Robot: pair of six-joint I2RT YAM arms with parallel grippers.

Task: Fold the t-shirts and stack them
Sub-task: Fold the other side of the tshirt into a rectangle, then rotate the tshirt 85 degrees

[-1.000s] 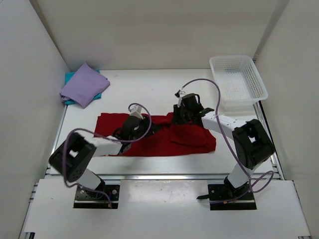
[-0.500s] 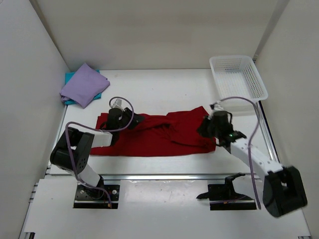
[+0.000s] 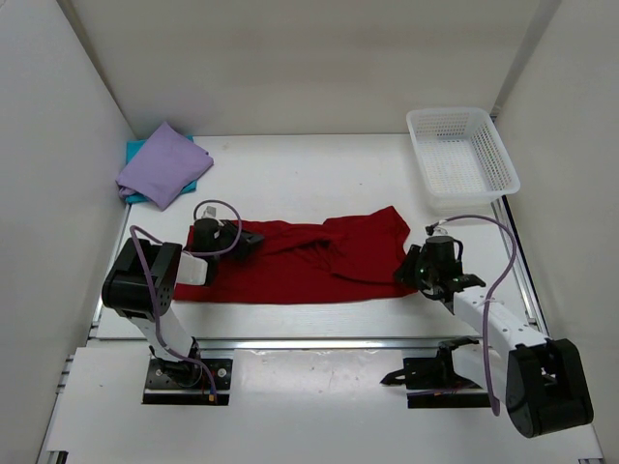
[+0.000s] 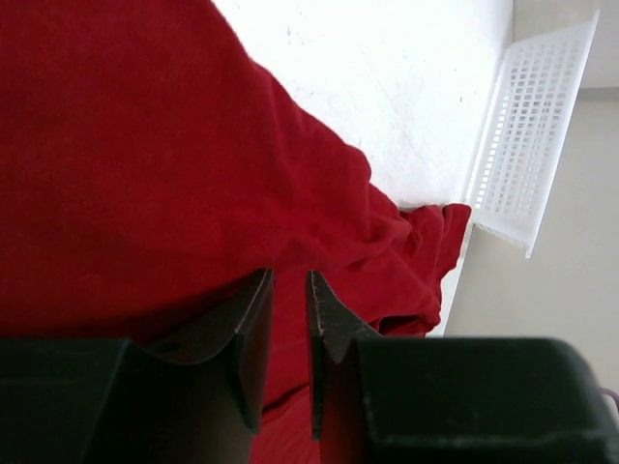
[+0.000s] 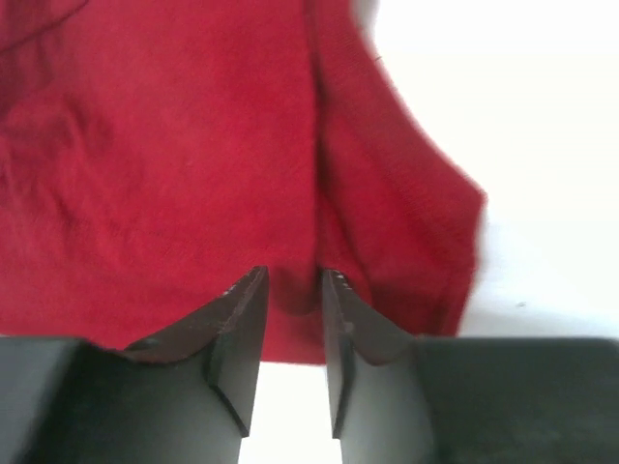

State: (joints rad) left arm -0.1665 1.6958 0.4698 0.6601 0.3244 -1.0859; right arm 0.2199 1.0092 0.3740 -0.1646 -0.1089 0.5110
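The dark red t-shirt (image 3: 309, 263) lies spread out flat across the middle of the table. My left gripper (image 3: 242, 242) is low over its left end, jaws nearly together with red cloth (image 4: 145, 145) between them (image 4: 290, 290). My right gripper (image 3: 408, 272) is at the shirt's near right corner, jaws closing over a raised ridge of the cloth (image 5: 174, 145) by its hem (image 5: 293, 285). The pale lavender t-shirt (image 3: 162, 164) lies folded on top of the teal t-shirt (image 3: 138, 149) in the far left corner.
A white mesh basket (image 3: 450, 112) stands at the far right, also in the left wrist view (image 4: 527, 135). White walls close in the left, back and right. The table's near edge runs just below the shirt.
Both grippers have moved apart from the shirt's middle to its ends, the left one leftward, the right one rightward and nearer. The shirt still lies much as before.
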